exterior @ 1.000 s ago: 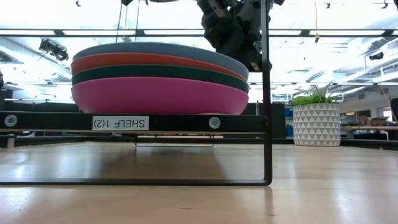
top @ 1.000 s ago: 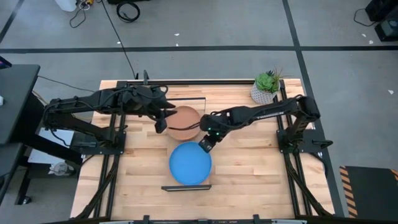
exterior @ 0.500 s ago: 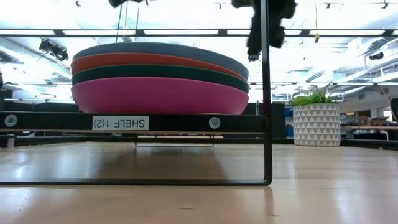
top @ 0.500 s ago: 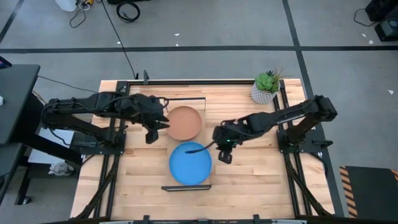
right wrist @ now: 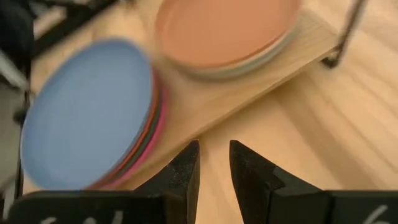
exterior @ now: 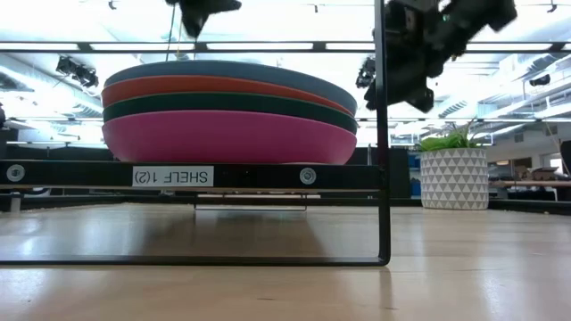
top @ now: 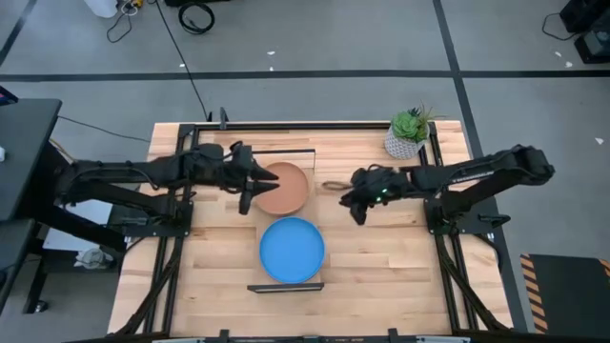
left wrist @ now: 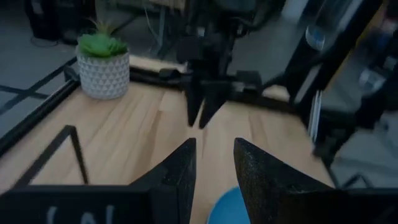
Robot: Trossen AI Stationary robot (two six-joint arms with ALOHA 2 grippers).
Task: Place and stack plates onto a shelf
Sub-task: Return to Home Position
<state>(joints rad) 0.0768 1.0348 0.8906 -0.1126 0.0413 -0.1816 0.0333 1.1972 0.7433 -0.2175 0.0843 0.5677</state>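
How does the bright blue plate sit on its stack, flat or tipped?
Flat. In the low view the bright blue plate lies level, nested on the red-orange plate, on the shelf.

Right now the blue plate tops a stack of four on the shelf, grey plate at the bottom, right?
No. The bottom plate is magenta, not grey; the low view shows it. The blue plate does top that stack of four on the shelf.
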